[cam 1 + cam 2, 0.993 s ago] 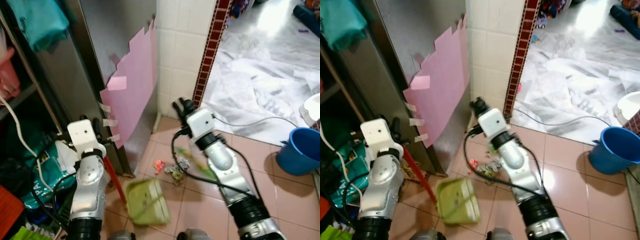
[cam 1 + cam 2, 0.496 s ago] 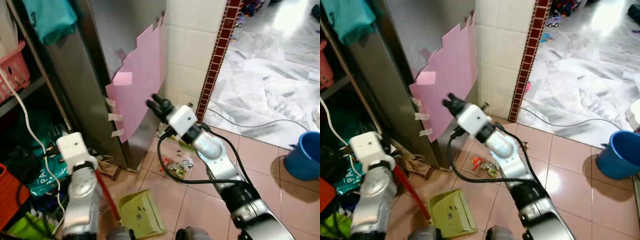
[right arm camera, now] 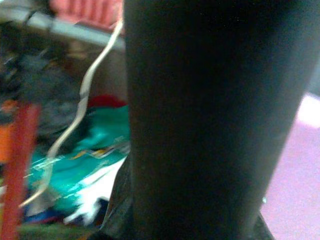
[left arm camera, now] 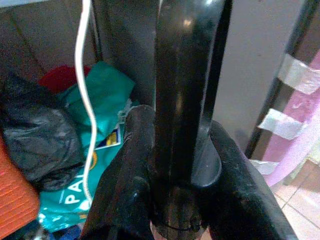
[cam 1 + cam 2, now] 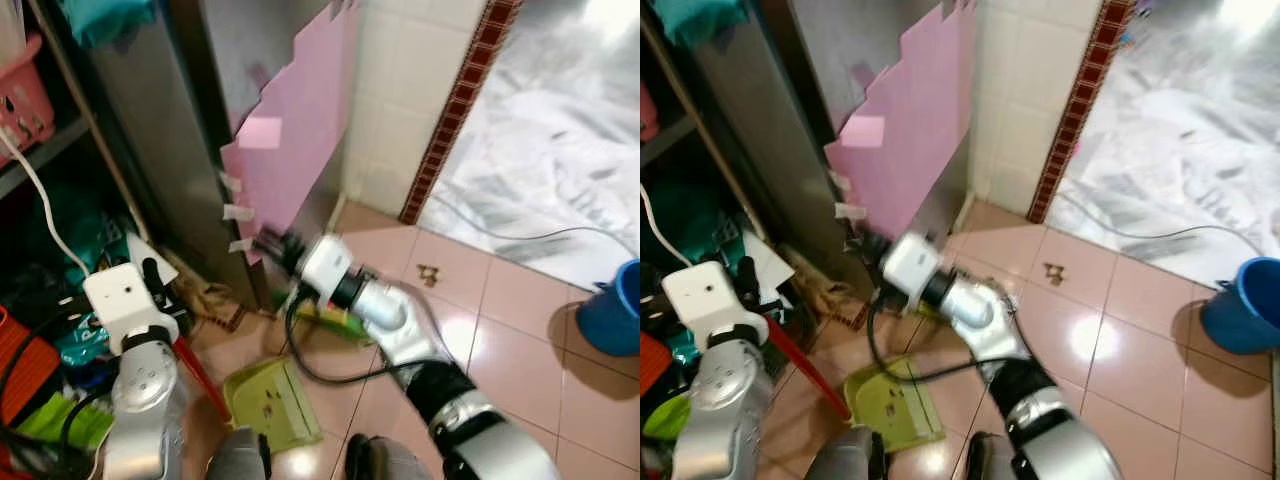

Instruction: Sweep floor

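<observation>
Since half a second ago, we note the right arm has swung lower and further to the robot's left; its right hand now sits low beside the foot of the steel cabinet, just under the pink paper sheet taped to it. The litter that lay on the tiles near that arm in the earlier frame can no longer be made out. The camera has also shifted, so the whole scene sits differently.

The right hand is blurred in the head views, and in its wrist view a dark rod-like shape stands very close to the lens; we cannot tell how far its fingers are apart or what they hold. A green strip, probably a brush head, lies on the floor under the right forearm.

The left hand has its two fingers closed around a dark upright handle. In the head views a red handle runs from that hand down to the light green dustpan, which rests on the pink floor tiles just in front of the robot's feet.

A blue bucket stands well apart to the right. A small scrap of debris lies on a tile near the red-brick trim.
</observation>
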You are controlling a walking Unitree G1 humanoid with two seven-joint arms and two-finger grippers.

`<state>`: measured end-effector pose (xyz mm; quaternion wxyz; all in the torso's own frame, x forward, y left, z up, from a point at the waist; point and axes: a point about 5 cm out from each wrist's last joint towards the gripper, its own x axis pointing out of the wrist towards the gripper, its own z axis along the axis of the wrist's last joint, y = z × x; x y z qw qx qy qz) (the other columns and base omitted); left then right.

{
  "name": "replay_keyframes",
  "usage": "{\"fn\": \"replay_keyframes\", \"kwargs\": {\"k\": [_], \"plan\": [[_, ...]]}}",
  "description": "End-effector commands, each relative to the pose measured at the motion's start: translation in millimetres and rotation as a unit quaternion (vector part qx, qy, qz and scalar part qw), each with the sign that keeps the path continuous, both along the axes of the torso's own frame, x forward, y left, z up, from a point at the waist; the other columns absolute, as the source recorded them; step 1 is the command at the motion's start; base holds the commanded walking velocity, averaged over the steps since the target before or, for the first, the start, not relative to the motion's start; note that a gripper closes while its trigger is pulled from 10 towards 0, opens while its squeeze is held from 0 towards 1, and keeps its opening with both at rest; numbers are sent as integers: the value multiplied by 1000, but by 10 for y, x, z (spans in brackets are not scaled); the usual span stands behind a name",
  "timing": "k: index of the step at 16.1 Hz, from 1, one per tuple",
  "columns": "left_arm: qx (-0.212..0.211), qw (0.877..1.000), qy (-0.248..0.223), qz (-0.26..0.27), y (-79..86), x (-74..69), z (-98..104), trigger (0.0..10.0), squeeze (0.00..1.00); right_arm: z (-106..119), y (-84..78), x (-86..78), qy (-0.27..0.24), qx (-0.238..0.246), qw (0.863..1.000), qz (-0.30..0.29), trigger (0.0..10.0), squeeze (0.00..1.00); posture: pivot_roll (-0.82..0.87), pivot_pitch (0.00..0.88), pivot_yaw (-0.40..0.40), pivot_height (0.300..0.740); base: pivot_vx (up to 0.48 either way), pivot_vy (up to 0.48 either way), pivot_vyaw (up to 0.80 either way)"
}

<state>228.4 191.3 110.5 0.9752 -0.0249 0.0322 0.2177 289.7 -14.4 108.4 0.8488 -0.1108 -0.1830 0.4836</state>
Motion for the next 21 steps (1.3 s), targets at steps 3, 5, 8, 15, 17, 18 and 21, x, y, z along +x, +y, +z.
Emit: {"fn": "replay_keyframes", "kwargs": {"k": [3,5,8,15,17,18,21], "plan": [[14,1000,9,3,35,-79,46,10000,0,-96,-40,-102,-6,-11,999,36,10000,0,235,225,11,740,0,0,0],[11,1000,9,-3,11,-45,64,10000,0,-116,-108,-127,11,-13,998,56,10000,0,220,217,14,740,0,0,0],[5,1000,7,-17,-38,24,86,10000,0,-66,-254,-168,20,-39,994,103,10000,0,198,209,22,740,0,0,0],[-6,999,2,-36,-93,206,92,10000,0,29,-661,-533,86,-168,953,238,10000,0,130,155,33,740,0,0,0],[-10,999,1,-37,-104,229,82,10000,0,77,-746,-541,100,-188,945,248,10000,0,115,143,34,740,0,0,0],[-11,999,0,-37,-107,243,77,10000,0,117,-773,-527,104,-186,946,245,10000,0,108,137,35,740,0,0,0],[-9,999,-6,-42,-107,303,77,10000,0,449,-815,-406,124,-94,965,212,10000,0,80,115,48,740,0,0,0]]}}
